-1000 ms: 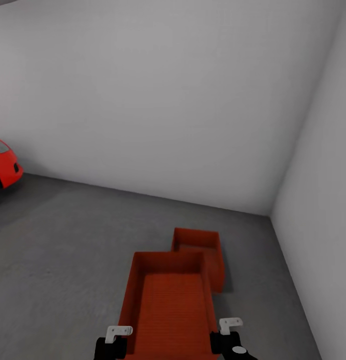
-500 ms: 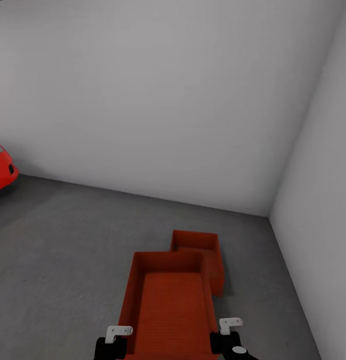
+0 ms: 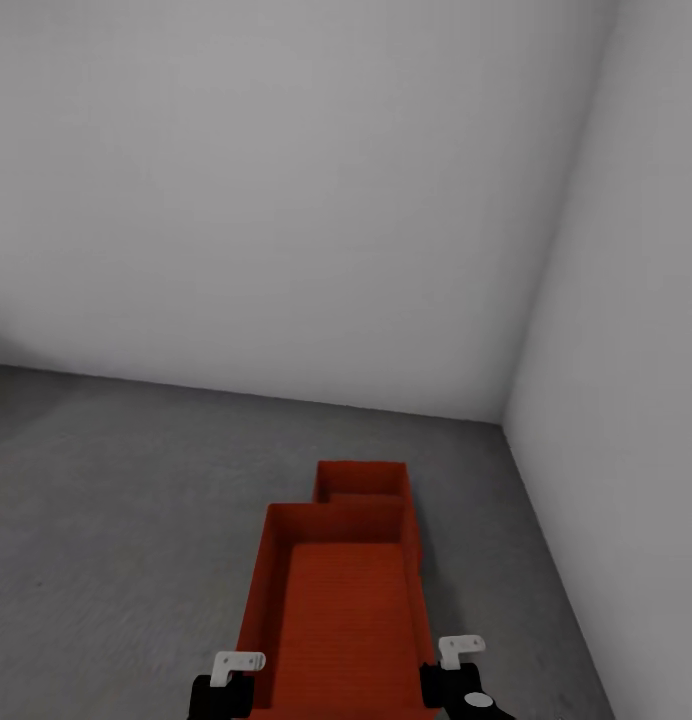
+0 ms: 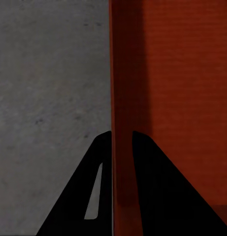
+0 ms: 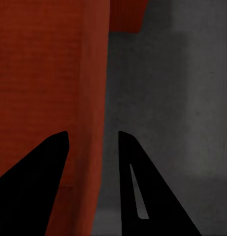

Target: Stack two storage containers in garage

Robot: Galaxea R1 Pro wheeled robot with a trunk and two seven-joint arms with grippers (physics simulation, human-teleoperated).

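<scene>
Both claws grip the carried container (image 3: 341, 620) — second container (image 3: 361, 482) on grey floor (image 3: 116, 500), white corner.

Both arms low at the head view's 6 o'clock edge, wrists level, pointing toward 12 o'clock. Left end effector (image 3: 226, 690) at about 7 o'clock, black fingers (image 4: 157, 191) straddling a thin red container wall (image 4: 122, 123), clamped. Right end effector (image 3: 456, 680) at about 5 o'clock, fingers (image 5: 39, 187) either side of the opposite wall (image 5: 93, 98), gripping.
</scene>
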